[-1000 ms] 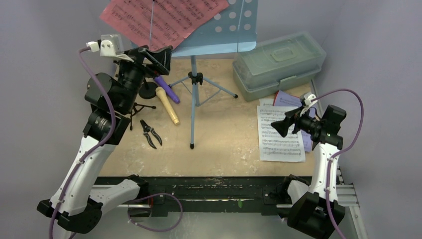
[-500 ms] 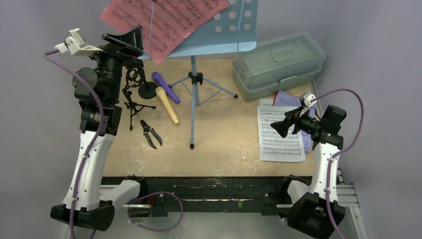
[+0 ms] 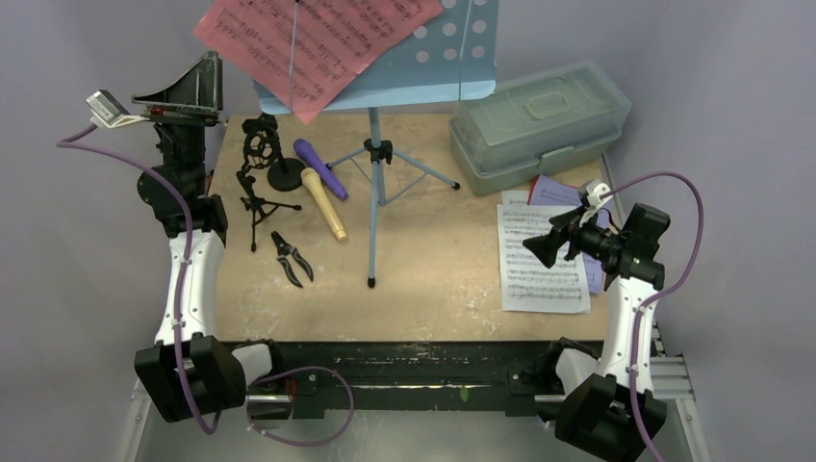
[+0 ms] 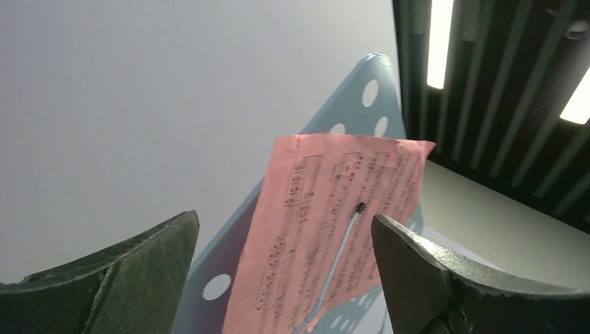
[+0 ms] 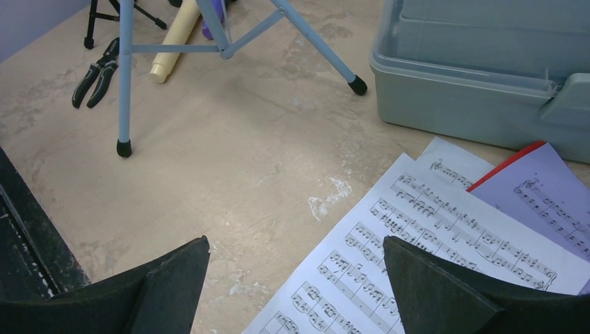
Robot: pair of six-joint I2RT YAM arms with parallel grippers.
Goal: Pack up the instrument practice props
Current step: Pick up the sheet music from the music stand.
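Along the near right edge of the tabletop (image 3: pixel 423 279) the right pincer (image 3: pixel 532 248) hangs spread wide and empty above the white page (image 3: pixel 541 286). That page lies flat there, with a lavender page (image 3: pixel 558 190) showing at its far end. This arm is folded low, and I judge it is not the working one now. Toward the left edge lie the pliers (image 3: pixel 291 258). Beyond them the tan mic (image 3: pixel 325 205) and the purple mic (image 3: pixel 320 166) lie side by side, both slanting toward the far left. The tripod holder (image 3: pixel 256 197) and the round-base holder (image 3: pixel 286 175) stand close to them. The closed box (image 3: pixel 539 120) sits at the far right corner. The relation that matters is at the far left corner. There the left pincer (image 3: pixel 192 82) is raised high, its jaws wide apart and holding nothing, and it looks upward at the pink page (image 3: pixel 308 38). This page leans on the blue rack (image 3: pixel 452 58), whose tripod stands near the far edge. From the pincer the page lies to the right, farther and higher, and apart from it. In the left wrist view it appears centred between the two fingers (image 4: pixel 125 278), with its long axis running up and away. The left arm is clearly the nearer one, and it stands almost upright from its base. I think the next move is to reach forward and pinch the page's near edge without pushing the light rack.
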